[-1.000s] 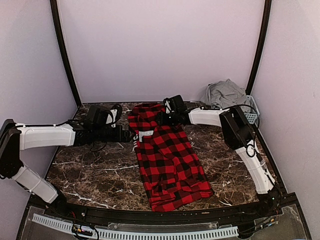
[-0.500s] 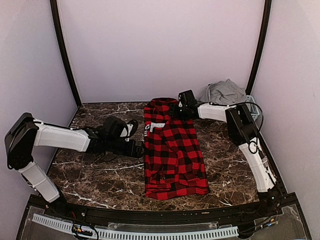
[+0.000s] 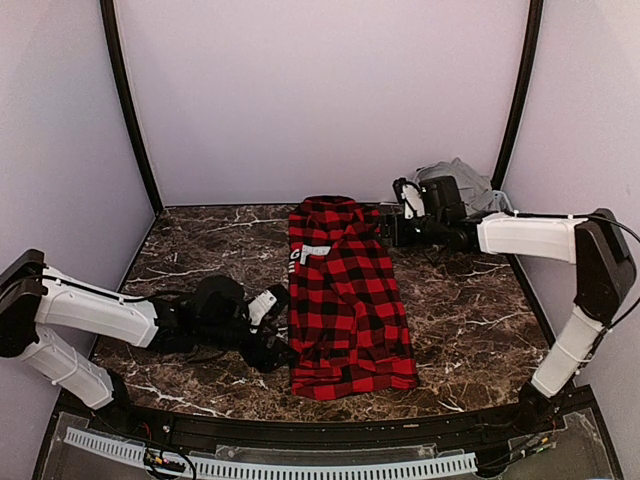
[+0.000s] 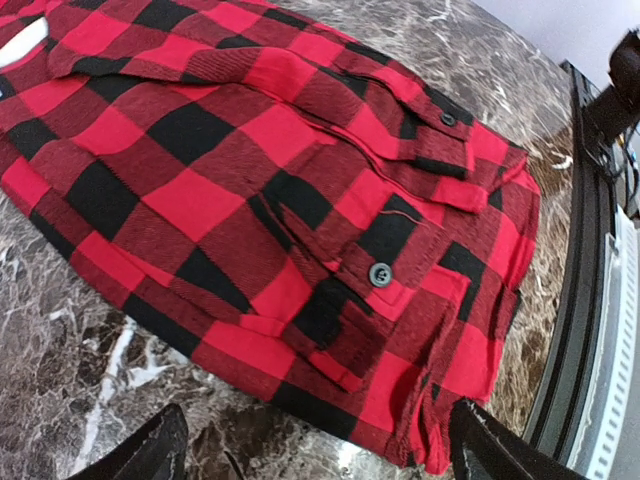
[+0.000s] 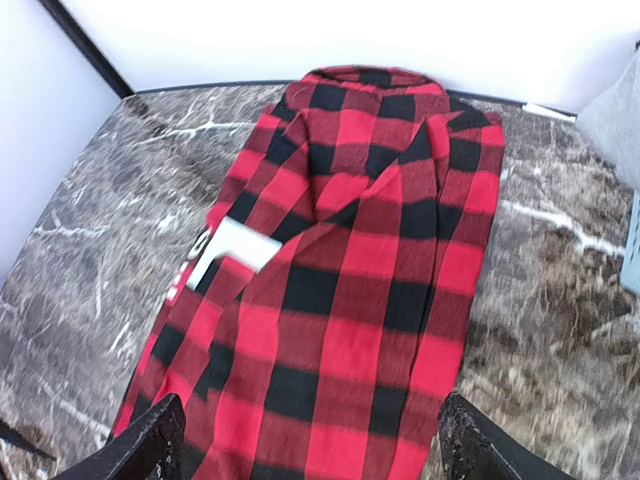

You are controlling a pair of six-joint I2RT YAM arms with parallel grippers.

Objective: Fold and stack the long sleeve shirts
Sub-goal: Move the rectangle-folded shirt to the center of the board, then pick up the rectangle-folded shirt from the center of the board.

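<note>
A red-and-black check long sleeve shirt (image 3: 345,300) lies folded into a long strip down the middle of the marble table (image 3: 190,260), with white letters (image 3: 305,255) near its left edge. My left gripper (image 3: 277,340) sits low beside the strip's near left corner, open, and holds nothing. In the left wrist view the hem corner and a buttoned cuff (image 4: 380,273) lie just ahead of my left gripper (image 4: 315,462). My right gripper (image 3: 388,228) hovers off the shirt's far right side, open and empty. In its wrist view my right gripper (image 5: 312,462) looks down the strip. A grey shirt (image 3: 458,180) is heaped at the back right.
The pale blue basket edge (image 5: 632,250) shows at the right of the right wrist view, under the grey heap. The black front rail (image 4: 590,250) runs close to the shirt's near hem. Walls close in the table on three sides.
The shirt was dragged right and straightened earlier. My left gripper has since slid toward the near edge along its left side. The right gripper has let go, opened and drawn back to the right.
</note>
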